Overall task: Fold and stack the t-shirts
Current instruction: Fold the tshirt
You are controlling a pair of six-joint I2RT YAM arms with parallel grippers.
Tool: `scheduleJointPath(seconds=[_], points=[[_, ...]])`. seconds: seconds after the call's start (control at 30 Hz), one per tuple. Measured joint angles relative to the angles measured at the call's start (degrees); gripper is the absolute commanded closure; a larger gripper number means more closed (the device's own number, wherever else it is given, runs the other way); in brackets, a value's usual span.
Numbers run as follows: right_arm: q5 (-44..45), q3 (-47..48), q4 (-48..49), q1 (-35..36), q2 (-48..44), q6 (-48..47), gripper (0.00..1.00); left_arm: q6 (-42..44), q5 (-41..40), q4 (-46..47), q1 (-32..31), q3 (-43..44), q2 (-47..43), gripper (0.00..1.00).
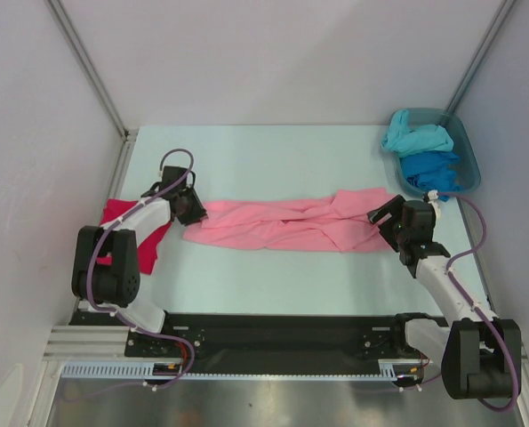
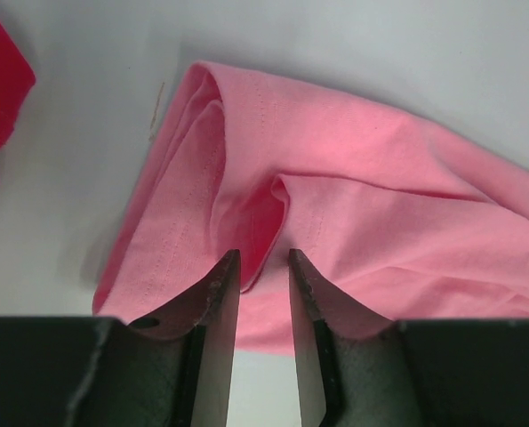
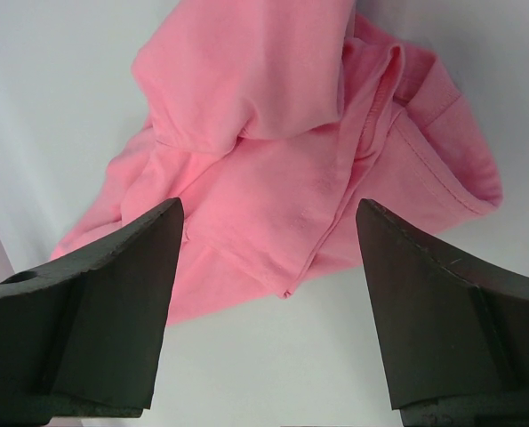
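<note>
The pink t-shirt (image 1: 286,222) is lying stretched across the middle of the bench (image 1: 273,160). The left gripper (image 2: 263,267) is closing on a fold at its left end; the right gripper (image 3: 264,258) is hovering spread over the right end, needing to close there before folding.

Pale table (image 1: 273,285) between plain white walls (image 1: 33,133), metal corner posts (image 1: 86,67)

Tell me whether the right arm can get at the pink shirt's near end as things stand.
Probably yes. The right gripper hangs with its fingers spread wide just over the pink shirt; nothing blocks the way.
</note>
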Motion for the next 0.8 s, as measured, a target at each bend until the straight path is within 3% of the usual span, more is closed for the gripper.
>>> scheduleJointPath(seconds=[0.23,0.47,0.8], points=[[-0.8,0.0,0.0,-0.5,0.0,0.1,0.18,0.0,0.0,0.0,-0.5,0.0,0.3,0.73],[-1.1,-0.3,0.5,-0.7,-0.3,0.1,0.18,0.5,0.0,0.0,-0.8,0.0,0.3,1.00],[-2.5,-0.6,0.8,-2.4,-0.8,0.1,0.19,1.8,-1.9,-2.0,-0.7,2.2,0.3,1.00]])
